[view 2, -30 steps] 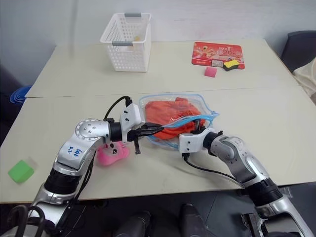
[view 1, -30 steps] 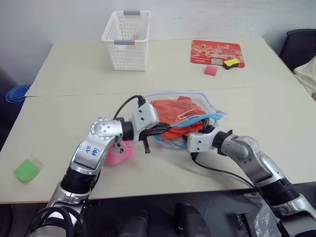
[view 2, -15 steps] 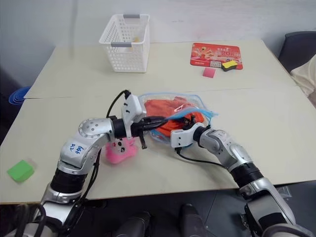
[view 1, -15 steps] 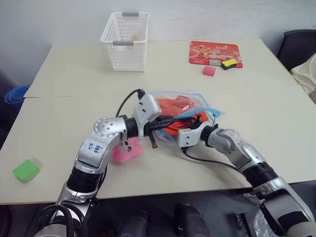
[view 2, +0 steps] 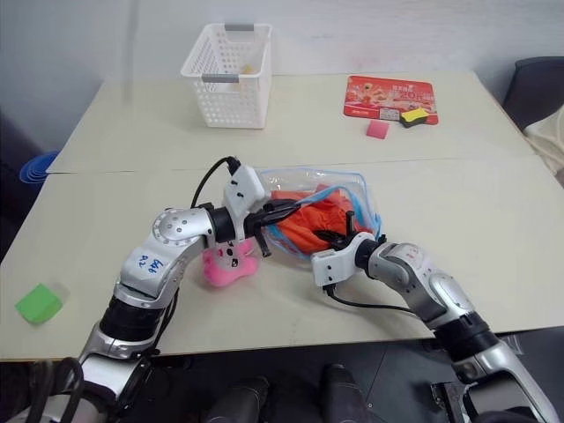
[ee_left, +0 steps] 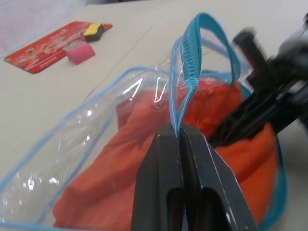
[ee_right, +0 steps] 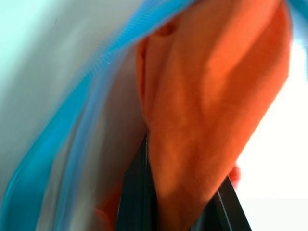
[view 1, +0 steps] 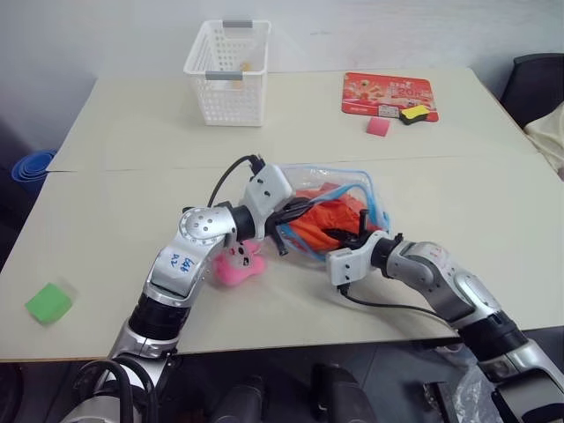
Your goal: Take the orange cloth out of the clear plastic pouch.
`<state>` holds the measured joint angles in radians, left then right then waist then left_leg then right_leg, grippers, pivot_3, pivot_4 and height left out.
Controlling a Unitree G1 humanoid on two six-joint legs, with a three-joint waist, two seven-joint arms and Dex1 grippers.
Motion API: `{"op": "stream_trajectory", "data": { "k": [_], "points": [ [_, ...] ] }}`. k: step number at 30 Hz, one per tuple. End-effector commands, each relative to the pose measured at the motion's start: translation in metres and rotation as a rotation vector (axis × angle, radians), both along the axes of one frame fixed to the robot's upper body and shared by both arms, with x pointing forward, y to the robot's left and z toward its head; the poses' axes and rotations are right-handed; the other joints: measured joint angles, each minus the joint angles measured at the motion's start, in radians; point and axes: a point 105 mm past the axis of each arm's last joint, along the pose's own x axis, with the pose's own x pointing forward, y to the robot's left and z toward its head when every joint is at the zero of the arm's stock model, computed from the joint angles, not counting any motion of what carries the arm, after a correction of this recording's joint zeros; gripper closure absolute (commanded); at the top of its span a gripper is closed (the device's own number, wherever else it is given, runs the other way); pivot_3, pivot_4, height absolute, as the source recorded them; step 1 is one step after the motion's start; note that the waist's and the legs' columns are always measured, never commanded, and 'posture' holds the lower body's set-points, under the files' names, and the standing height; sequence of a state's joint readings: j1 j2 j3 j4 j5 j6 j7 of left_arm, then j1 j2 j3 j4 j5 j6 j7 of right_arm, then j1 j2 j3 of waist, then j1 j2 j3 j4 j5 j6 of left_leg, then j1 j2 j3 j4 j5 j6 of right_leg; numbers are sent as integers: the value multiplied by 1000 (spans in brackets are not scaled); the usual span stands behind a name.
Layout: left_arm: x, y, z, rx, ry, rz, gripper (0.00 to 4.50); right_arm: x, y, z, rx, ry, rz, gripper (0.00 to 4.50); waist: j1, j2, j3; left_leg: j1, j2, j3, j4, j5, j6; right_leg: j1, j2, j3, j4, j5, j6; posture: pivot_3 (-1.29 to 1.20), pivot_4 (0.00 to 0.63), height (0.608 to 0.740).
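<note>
Right jaws now clamped on the cloth inside the held-open pouch

A second ago the right gripper (view 2: pixel 339 231) stood wide at the mouth of the clear plastic pouch (view 1: pixel 370 181); now its jaws are pinched together on a fold of the orange cloth (view 2: pixel 308 220), which sits inside the pouch on the tabletop (view 1: pixel 132 132). The left gripper (ee_left: pixel 180 137) keeps its jaws clamped on the pouch's blue zipper edge, holding it raised. The grasp looks made; drawing the cloth out appears to come next.
</note>
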<state>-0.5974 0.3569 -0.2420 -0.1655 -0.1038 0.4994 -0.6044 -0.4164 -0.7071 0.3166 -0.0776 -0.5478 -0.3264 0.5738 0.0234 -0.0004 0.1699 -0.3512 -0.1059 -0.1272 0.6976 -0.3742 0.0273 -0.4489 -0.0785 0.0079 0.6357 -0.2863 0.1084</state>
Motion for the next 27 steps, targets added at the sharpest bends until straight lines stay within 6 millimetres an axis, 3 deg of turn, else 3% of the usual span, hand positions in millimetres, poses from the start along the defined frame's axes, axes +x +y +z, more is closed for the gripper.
{"op": "stream_trajectory", "data": {
  "k": [1, 3, 6, 11, 14, 18, 21, 23, 27],
  "points": [
    [8, 8, -11, 93, -78, 39, 4500, -24, -2, 36, 75, -35, 57, 4465, 0, 0, 0, 0, 0, 0, 0, 0, 0, 0, 0, 0, 0, 0, 0, 0, 150, 740],
    [13, 12, -16, 131, -101, 57, 4500, -43, -4, 36, 42, -13, 128, 4465, 1, 0, 0, 0, 0, 0, 0, 0, 0, 0, 0, 0, 0, 0, 0, 0, 150, 740],
    [22, 22, -17, 153, -107, 97, 4500, -77, -15, 16, -77, 88, 233, 4465, 5, 0, 0, 0, 0, -1, 0, 0, 0, 0, 0, 0, -1, 0, 0, 0, 150, 740],
    [32, 44, -12, 211, -127, 141, 4500, -106, -55, -11, -219, 221, 199, 4465, 9, -1, 1, -1, 0, 0, -1, 0, 0, 1, 0, 0, -3, 0, 0, 0, 150, 740],
    [26, 54, -10, 249, -122, 117, 4500, -111, -96, -21, -279, 258, 71, 4465, 6, -1, 1, 0, 0, 0, -1, 0, 0, 1, 0, 1, -2, 0, 0, 0, 150, 740],
    [-12, 52, -14, 284, -86, -96, 4500, -94, -164, -15, -217, 224, -259, 4465, 1, -1, 1, 1, 0, 2, -3, 0, 0, 1, 0, 2, -3, 0, 0, 0, 150, 740],
    [-33, 57, -22, 370, -68, -183, 4500, -76, -198, -5, -144, 155, -462, 4465, 1, 0, 1, 3, 0, 2, -5, 0, 1, 2, 1, 4, -5, 0, 0, 0, 150, 740],
    [-47, 60, -27, 419, -51, -241, 4500, -65, -206, -2, -102, 120, -529, 4465, 1, 0, 0, 3, 0, 2, -5, 0, 1, 2, 1, 5, -5, 0, 0, 0, 150, 740],
    [-68, 57, -27, 410, -3, -348, 4500, -47, -182, 0, 117, 133, -549, 4465, 0, 0, 0, 7, 2, 3, -10, 1, 0, 4, 2, 6, -6, 0, 0, 0, 150, 740]
  ]
}}
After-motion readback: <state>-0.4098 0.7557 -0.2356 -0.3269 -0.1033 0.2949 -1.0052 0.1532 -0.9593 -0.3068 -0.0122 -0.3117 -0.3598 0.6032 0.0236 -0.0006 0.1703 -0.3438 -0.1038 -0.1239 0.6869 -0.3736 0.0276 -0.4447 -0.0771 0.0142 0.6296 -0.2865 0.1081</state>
